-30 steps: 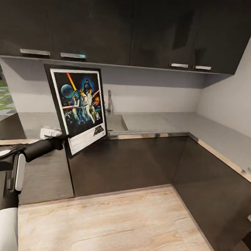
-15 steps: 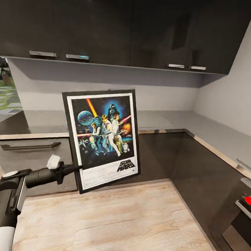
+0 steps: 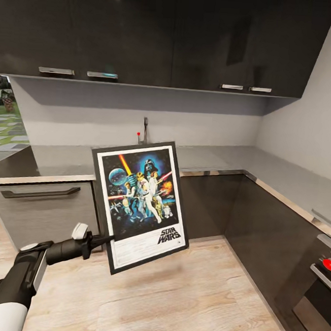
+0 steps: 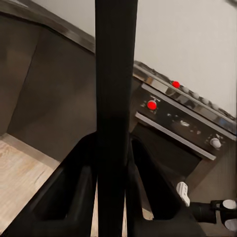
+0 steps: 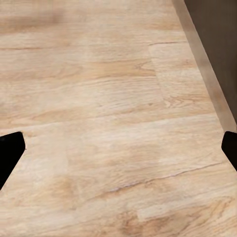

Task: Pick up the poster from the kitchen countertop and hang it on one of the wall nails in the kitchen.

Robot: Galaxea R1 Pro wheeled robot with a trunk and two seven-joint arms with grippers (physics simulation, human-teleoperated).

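We see the left gripper [image 3: 105, 239] clamped on the poster [image 3: 141, 203] at its frame's 8 o'clock edge — the poster hangs upright, slightly tilted, in front of the dark cabinets [image 3: 207, 203], below the kitchen countertop [image 3: 62, 158]. The right gripper [image 5: 118, 148] points at the wooden floor [image 5: 113, 98], fingers [image 5: 10, 153] wide apart.

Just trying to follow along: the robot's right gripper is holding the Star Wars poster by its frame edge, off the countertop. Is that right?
Not quite: the left gripper holds the poster, as the head view shows. The rest stands: it grips the frame edge, and the poster is off the countertop.
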